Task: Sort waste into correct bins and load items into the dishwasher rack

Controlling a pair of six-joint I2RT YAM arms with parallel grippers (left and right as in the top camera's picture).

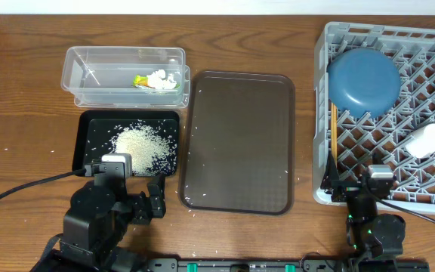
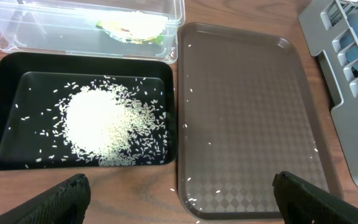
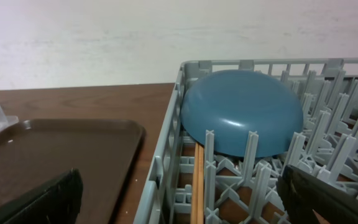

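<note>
The clear tub [image 1: 123,75] holds the snack wrapper [image 1: 142,81] and white tissue [image 1: 159,76]. Rice [image 1: 143,145] lies heaped in the black tray [image 1: 83,143]. In the grey rack [image 1: 323,113] the dark-blue dish [image 1: 363,80] leans upside down. Wooden chopsticks [image 3: 197,186] lie along the rack's left wall, and two white cups [image 1: 427,140] rest further right. My left gripper [image 2: 182,202] hovers open over the front edge of the black tray, holding nothing. Open and holding nothing, my right gripper [image 3: 182,199] is at the rack's front left corner.
A brown serving tray [image 1: 239,142] lies between the black tray and the rack, with a few stray rice grains on it. Loose grains also dot the wood at its front left corner [image 2: 179,186]. A white wall stands behind the table.
</note>
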